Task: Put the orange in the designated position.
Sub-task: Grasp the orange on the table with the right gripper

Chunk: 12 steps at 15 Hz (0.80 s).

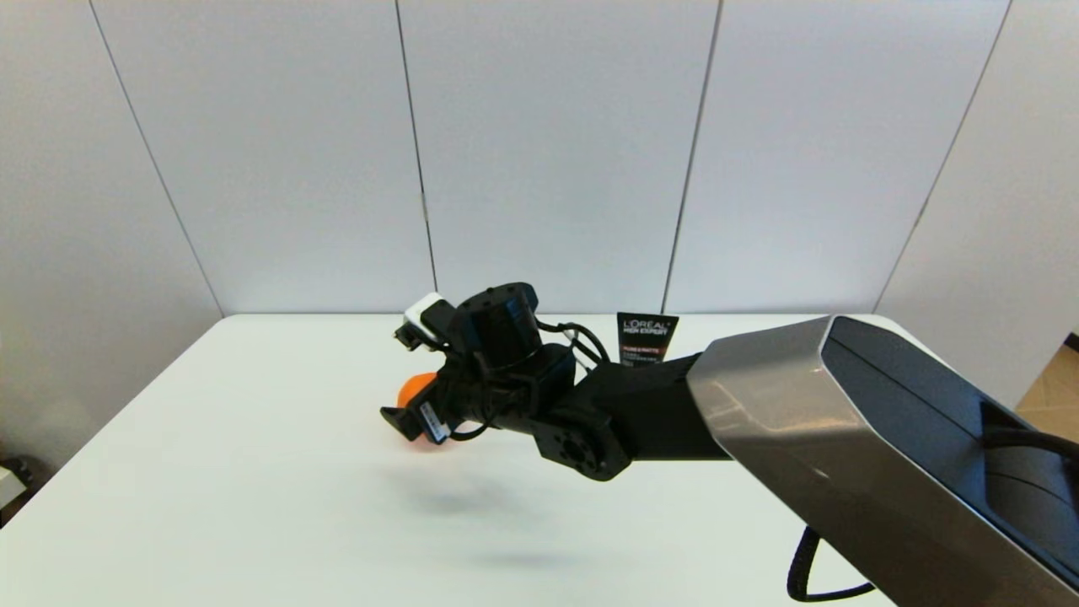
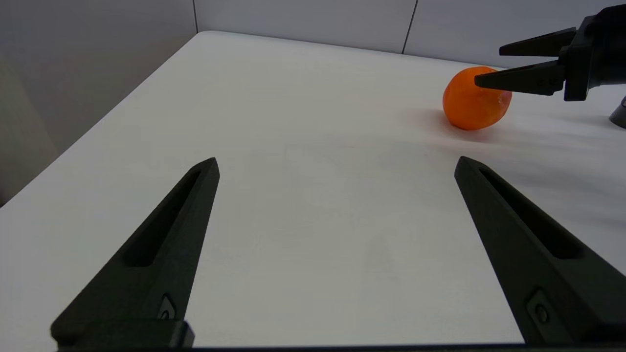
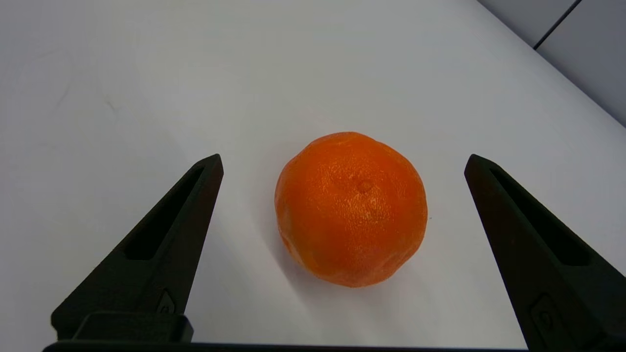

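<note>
The orange point(image 1: 415, 389) point(image 2: 472, 100) point(image 3: 349, 210) rests on the white table point(image 1: 253, 472), left of centre. My right gripper point(image 1: 401, 381) point(image 3: 343, 159) point(image 2: 489, 66) hangs just over it, open. One finger stands on each side of the fruit, and neither touches it. The arm hides most of the orange in the head view. My left gripper point(image 2: 335, 161) is open and empty, low over bare tabletop some way from the orange, and out of the head view. The designated position has no mark that I can make out.
A black L'Oreal tube point(image 1: 646, 337) stands upright at the back of the table, behind my right arm. Grey wall panels close off the far side. Bare tabletop lies to the left of the orange and in front of it.
</note>
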Each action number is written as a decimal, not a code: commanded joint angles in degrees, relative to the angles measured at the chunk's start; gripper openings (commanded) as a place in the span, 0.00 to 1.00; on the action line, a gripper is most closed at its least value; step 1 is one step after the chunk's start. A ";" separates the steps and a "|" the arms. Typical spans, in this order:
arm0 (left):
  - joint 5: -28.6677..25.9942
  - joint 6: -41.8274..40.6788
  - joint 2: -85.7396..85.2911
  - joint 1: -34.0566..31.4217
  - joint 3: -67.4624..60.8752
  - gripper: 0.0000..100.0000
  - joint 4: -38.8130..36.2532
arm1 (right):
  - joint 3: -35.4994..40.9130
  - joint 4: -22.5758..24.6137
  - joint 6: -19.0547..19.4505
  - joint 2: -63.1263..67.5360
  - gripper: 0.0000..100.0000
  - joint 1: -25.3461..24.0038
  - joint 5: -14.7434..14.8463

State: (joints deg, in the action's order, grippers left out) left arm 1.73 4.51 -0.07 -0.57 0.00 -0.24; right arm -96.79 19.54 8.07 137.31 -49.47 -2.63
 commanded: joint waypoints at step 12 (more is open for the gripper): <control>0.03 0.06 0.07 -0.04 0.00 1.00 -0.02 | -0.24 3.31 -1.04 3.93 1.00 -0.01 0.00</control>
State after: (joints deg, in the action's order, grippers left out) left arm 1.73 4.53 -0.07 -0.57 0.00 -0.24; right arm -97.02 22.27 6.96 140.70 -49.47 -2.63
